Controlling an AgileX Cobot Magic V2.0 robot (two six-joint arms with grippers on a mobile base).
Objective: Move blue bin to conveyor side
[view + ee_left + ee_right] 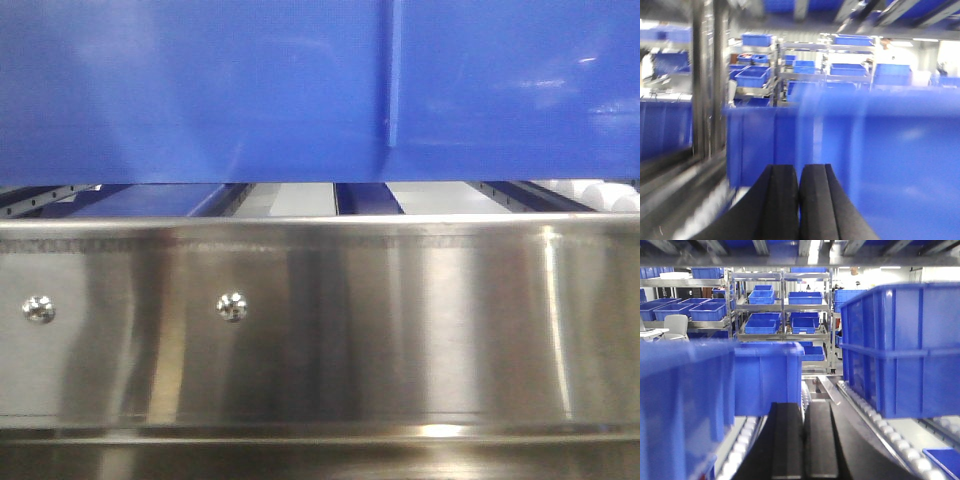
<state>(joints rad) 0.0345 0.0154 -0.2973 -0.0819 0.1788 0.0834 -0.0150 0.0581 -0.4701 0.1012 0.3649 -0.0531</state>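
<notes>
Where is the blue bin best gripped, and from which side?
The blue bin shows broad smooth walls, too wide to pinch; likely clamp it between left gripper and right gripper, one on each end wall near the top edge.

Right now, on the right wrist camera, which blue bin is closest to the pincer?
The blurred blue bin at lower left, alongside the right pincer; the middle bin and right-hand bin sit farther back.

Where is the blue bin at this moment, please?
In the front-facing view the blue bin fills the whole top of the frame, directly above the stainless-steel rail; white rollers show beneath it at the far right.
</notes>
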